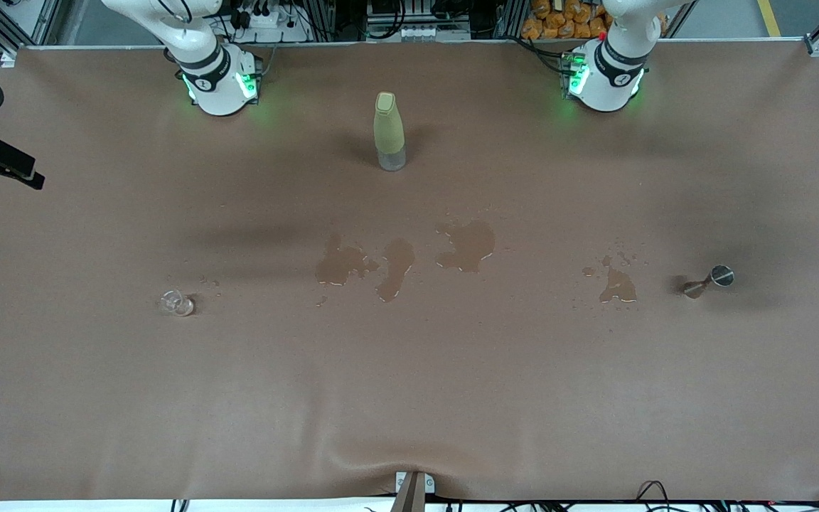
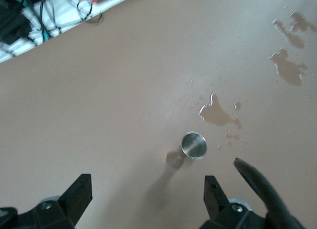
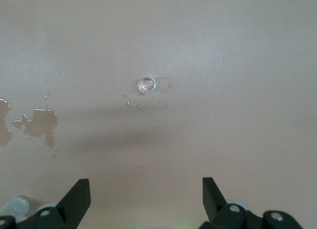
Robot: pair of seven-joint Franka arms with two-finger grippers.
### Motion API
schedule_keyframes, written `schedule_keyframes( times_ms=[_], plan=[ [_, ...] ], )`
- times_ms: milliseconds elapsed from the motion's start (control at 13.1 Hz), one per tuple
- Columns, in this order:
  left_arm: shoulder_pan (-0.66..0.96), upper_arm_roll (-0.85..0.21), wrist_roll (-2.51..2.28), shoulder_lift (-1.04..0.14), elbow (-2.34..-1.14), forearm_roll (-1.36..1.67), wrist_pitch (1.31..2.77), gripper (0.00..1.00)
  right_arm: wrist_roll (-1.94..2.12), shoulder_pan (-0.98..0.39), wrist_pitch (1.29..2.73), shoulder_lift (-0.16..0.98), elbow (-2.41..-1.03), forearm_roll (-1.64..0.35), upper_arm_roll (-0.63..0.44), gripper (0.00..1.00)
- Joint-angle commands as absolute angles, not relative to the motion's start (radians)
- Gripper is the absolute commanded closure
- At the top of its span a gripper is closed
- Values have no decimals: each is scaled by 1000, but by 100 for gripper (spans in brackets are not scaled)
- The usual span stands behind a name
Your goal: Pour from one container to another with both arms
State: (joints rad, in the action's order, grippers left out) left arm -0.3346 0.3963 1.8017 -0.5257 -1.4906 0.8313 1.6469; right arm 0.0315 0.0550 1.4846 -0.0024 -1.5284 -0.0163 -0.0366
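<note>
A small metal cup [image 1: 712,278] stands on the brown table toward the left arm's end; it also shows in the left wrist view, metal cup [image 2: 193,145]. A small clear glass [image 1: 176,304] stands toward the right arm's end, and the right wrist view shows the same glass [image 3: 146,85]. Both arms [image 1: 214,78] [image 1: 605,75] rise out of the front view, but my right gripper shows at its left edge. My left gripper [image 2: 147,197] hangs high over the table near the metal cup, open and empty. High over the table near the glass, my right gripper [image 3: 146,197] is open and empty too.
A tall pale green bottle [image 1: 389,131] with a clear base stands between the two arm bases. Several water puddles [image 1: 466,245] lie across the table's middle, one more puddle [image 1: 618,284] beside the metal cup. Droplets surround the glass.
</note>
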Motion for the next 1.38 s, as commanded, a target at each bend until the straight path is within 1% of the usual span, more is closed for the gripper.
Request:
schedule_keyframes(
  times_ms=[0,230,383,536,689,1072,1302],
  plan=[
    [-371,385,1989,-598,-1465,902,1621,0,23,60,1485,-6,-1525,-20,-40,0],
    [-386,380,1994,-638,-1468,937,1615,0,23,57,1483,2,-1502,-18,-40,0],
    [-426,339,2023,-704,-1471,1000,1531,0,25,54,1483,2,-1497,-17,-40,0],
    [-457,283,2075,-736,-1474,1011,1513,0,43,60,1483,2,-1497,-14,-40,0],
    [-456,275,2158,-758,-1473,1012,1513,0,144,69,1482,2,-1499,-3,-46,0],
    [-449,275,2279,-788,-1470,1005,1514,0,384,218,1486,14,-1497,-2,-48,0],
    [-457,275,2290,-790,-1473,957,1511,0,717,265,1485,17,-1500,38,-48,0]
  ],
)
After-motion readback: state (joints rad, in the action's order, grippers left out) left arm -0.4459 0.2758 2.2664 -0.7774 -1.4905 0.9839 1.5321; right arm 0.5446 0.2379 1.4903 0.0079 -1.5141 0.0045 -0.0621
